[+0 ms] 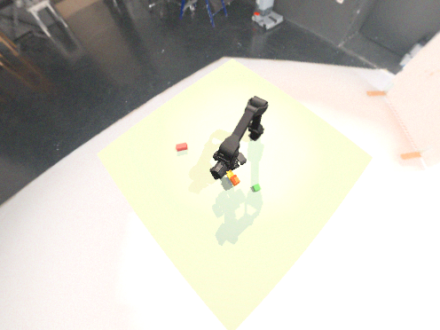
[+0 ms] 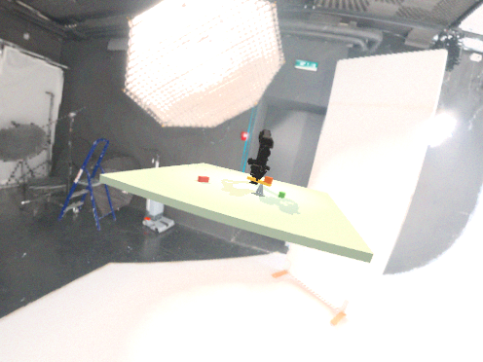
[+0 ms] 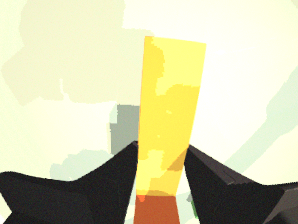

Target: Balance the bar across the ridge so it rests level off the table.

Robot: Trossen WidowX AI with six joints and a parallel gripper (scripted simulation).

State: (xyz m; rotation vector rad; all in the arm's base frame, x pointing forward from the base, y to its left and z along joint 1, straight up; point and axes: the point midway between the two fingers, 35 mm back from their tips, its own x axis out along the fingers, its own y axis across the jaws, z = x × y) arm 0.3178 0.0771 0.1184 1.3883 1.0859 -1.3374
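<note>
A yellow bar with an orange block on one end is held between my fingers. My gripper is shut on the bar near its orange end and holds it above the table. A grey ridge stands right under the bar; it shows to the left of the bar in the wrist view. In the exterior view the bar looks about level over the ridge top. I cannot tell if they touch.
A red block lies to the left on the pale green table. A small green block lies close to the right of the ridge. The arm's base stands behind.
</note>
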